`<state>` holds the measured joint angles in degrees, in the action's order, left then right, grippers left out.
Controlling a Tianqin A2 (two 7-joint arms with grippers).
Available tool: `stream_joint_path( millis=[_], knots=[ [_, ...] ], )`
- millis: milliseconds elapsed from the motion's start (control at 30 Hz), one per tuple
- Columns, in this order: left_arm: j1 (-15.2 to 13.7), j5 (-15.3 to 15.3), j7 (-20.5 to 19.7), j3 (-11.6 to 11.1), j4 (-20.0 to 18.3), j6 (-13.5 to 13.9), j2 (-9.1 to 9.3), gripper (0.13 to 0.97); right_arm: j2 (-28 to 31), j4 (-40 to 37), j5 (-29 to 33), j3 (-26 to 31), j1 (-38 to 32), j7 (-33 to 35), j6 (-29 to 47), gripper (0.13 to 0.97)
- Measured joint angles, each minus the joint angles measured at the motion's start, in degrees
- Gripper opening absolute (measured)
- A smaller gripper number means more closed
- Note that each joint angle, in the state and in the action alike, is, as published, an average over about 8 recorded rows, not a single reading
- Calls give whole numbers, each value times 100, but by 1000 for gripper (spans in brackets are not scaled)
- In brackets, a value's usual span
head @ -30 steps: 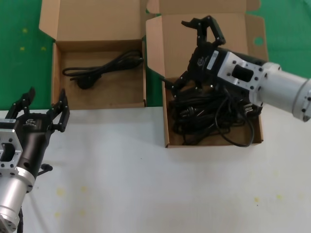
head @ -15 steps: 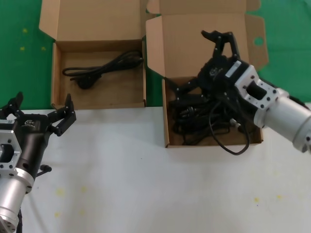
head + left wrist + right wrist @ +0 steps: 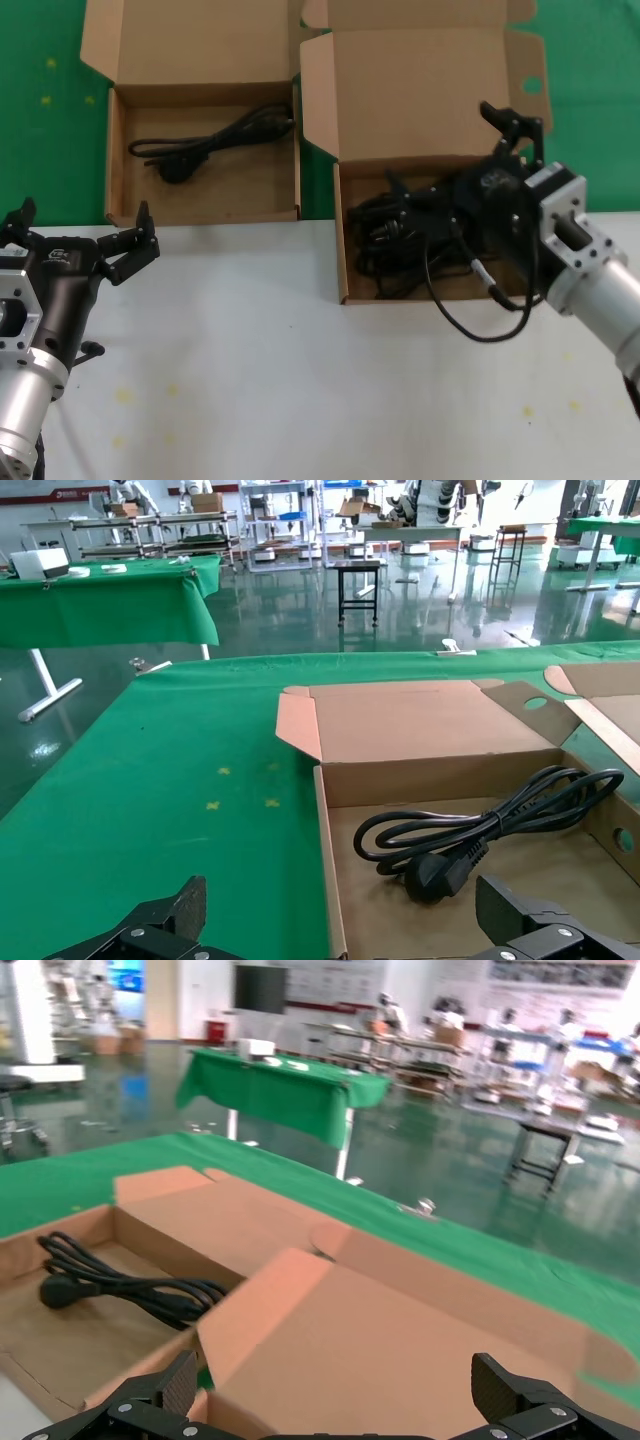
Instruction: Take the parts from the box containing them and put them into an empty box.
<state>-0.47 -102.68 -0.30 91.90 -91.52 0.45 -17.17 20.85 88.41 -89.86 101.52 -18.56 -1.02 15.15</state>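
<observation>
Your right hand [image 3: 470, 165] sits over box with holed tab [image 3: 420, 90], right side of table [image 3: 300, 380], fingers spread, gripping nothing you can see. Tangle of black cables [image 3: 420, 235] fills that box; the loop [image 3: 480, 325] hanging over front wall is your right arm's own cable. Shallow box [image 3: 205, 120] lies to left, touching it, one black power cord [image 3: 210, 145] inside. Your left hand [image 3: 75, 235] hovers near table's left edge, just before shallow box, fingers spread, empty.

Head camera looks down; both low wrist cameras share the shallow box.
</observation>
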Motion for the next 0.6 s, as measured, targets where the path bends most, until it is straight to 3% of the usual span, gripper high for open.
stream_joint_path(
  millis=[267, 600],
  knots=[
    [15, -15, 10, -8, -5, -15, -1, 963, -119, 107, -433, -321, 607, 33, -497, 966],
    [35, -33, 22, -17, -11, -33, -1, 965, -268, 238, -970, -720, 1359, 75, -1109, 966]
  ],
)
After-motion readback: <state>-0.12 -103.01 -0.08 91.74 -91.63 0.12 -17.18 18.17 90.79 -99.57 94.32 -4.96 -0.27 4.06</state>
